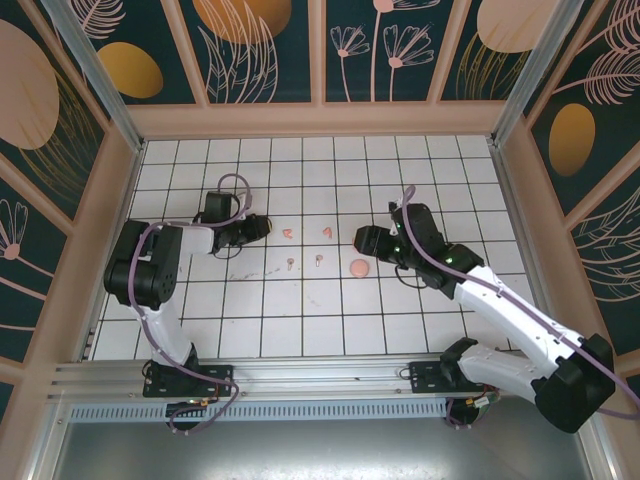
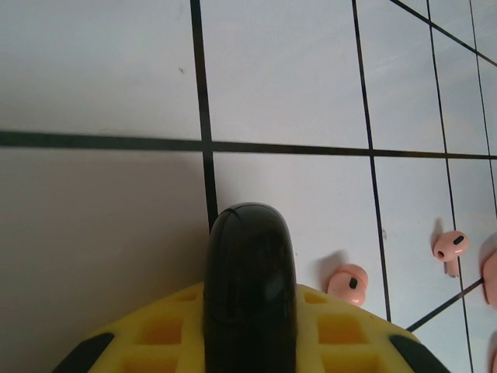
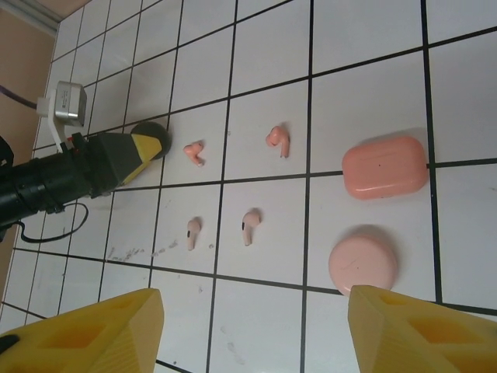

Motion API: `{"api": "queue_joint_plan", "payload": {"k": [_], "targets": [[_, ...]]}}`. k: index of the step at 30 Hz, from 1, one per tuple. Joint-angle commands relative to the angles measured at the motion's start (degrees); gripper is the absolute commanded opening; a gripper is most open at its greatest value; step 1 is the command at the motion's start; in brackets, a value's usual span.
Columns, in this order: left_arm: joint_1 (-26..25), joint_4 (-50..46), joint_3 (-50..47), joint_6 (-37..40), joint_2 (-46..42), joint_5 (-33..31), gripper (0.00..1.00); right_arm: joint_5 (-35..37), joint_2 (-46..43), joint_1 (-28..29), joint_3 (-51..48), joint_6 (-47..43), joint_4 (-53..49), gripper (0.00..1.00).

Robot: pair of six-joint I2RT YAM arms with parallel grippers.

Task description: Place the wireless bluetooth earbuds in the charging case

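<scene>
Pale earbuds (image 3: 250, 226) lie flat, stems seemingly nearward.

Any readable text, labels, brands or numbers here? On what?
None.
The oblong pink case, round pink case, earbuds and glossy black object show no lettering.
The wall panels carry plant drawings, no words.
The grey block on the left arm is too small to read.

Earbuds (image 3: 278, 140) between left tool (image 3: 151, 140) and cases (image 3: 385, 167); all on table (image 3: 373, 78).
</scene>
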Motion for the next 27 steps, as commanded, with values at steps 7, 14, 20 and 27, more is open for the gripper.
{"api": "queue_joint_plan", "payload": {"k": [7,14,20,27], "targets": [[4.93,-10.15,1.81,4.97,1.13,-4.10,0.43,1.05,5.29,0.07,4.46,-2.26,-0.85,0.72],[9.17,-14.21,5.73,8.22,-2.00,-3.85,0.58,2.99,9.99,-0.02,9.44,-3.15,-6.95,0.73],[9.65,-14.43,9.23,6.97,-8.11,-2.51,0.63,4.50,12.90,-0.04,15.73,-4.80,-14.97,0.73],[9.65,-1.98,4.18,-2.01,-21.24,5.02,0.79,7.26,17.75,-0.01,21.69,-8.91,-24.71,0.74]]}}
